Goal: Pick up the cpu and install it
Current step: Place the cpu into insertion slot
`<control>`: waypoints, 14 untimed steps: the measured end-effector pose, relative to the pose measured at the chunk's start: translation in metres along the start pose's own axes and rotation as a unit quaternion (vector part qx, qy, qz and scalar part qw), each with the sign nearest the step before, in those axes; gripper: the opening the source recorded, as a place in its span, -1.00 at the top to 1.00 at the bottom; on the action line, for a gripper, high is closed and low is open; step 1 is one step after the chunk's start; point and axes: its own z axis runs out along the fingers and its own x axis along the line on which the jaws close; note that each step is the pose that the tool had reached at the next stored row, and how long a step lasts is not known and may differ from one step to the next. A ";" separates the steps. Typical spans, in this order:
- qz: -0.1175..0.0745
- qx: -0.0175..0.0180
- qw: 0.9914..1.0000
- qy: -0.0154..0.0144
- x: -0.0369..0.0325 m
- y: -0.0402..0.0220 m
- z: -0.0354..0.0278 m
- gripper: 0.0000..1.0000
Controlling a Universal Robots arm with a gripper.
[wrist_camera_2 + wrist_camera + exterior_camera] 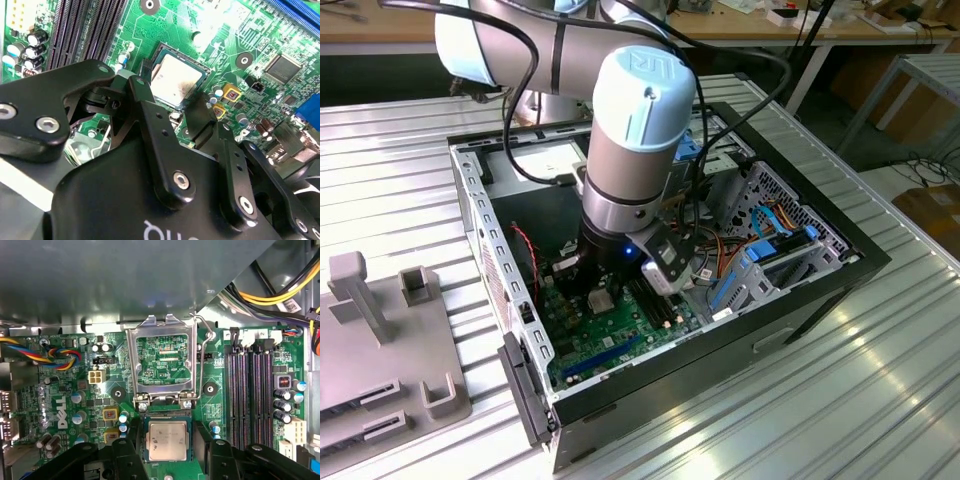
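The claw (169,452) hangs low inside the open computer case (820,290), which lies on its side on the ribbed metal surface (880,400). Its fingers are partly open and seem to be grasping the cpu, one on each side of it. The cpu lies silver face up in the socket (167,415) on the green motherboard (215,370), and from both wrist views it looks flat and square to the socket walls. The step in hand appears to be seating and letting go. To do it well, the chip should rest level with no corner riding on the socket rim, and the fingers should come off its edges cleanly so nothing drags it askew. They should also stay clear of the small capacitors (79,417) close by. The hinged metal load frame (131,360) is swung open beside the socket with its wire lever (202,360) along it, so the chip is not yet clamped. The case also holds empty black memory slots (250,395) and bundled coloured cables (60,354).
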 end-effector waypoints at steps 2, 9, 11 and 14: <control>0.000 0.000 1.000 0.000 0.0000 0.0000 0.0006 -0.08; -0.010 0.000 1.000 0.000 0.0000 0.0001 0.0011 -0.08; -0.015 0.000 1.000 0.000 -0.0001 0.0001 0.0011 -0.08; -0.025 0.000 1.000 0.000 -0.0003 0.0002 0.0013 -0.08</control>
